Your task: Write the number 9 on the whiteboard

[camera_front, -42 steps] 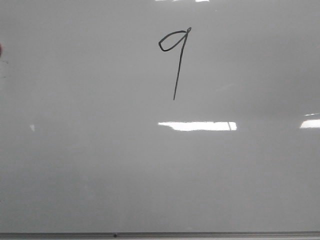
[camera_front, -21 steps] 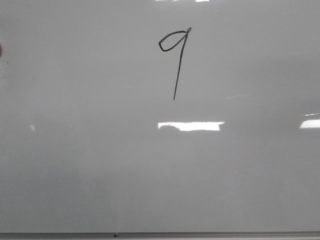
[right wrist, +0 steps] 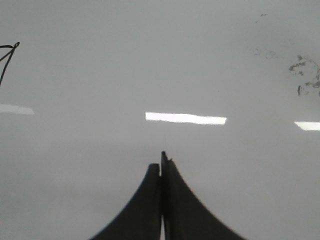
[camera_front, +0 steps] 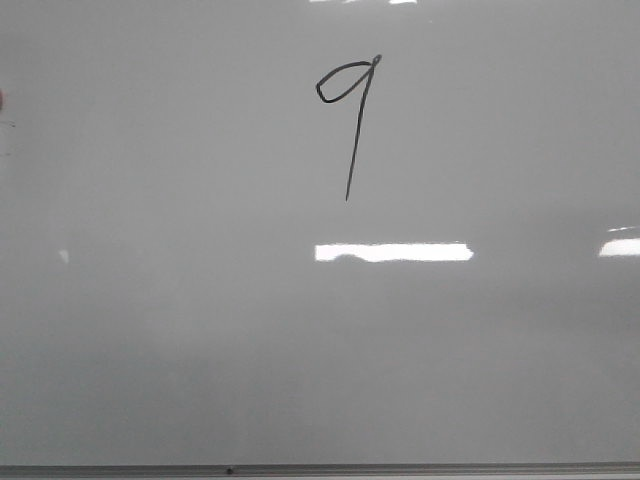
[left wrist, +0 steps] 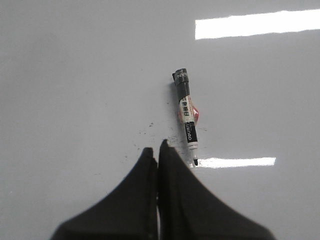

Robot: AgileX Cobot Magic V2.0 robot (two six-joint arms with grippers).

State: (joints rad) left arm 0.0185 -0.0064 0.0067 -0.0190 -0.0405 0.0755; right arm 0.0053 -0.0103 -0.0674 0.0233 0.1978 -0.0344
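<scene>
The whiteboard [camera_front: 200, 330] fills the front view, pale grey and glossy. A thin black number 9 [camera_front: 352, 110] is drawn on it near the top middle; part of its loop also shows at the edge of the right wrist view [right wrist: 7, 59]. A black marker [left wrist: 186, 116] with a white label lies uncapped on the board in the left wrist view, just beyond my left gripper [left wrist: 155, 149], which is shut and empty. My right gripper [right wrist: 161, 159] is shut and empty over bare board. Neither gripper shows in the front view.
The board's thin grey frame edge [camera_front: 320, 469] runs along the bottom of the front view. Bright light reflections [camera_front: 393, 252] lie on the board. Faint ink smudges [right wrist: 305, 75] mark the board in the right wrist view, and small specks [left wrist: 147, 131] near the marker.
Only the bright reflection below the 9 narrowed and widened again; the 9 and the board stay the same.
</scene>
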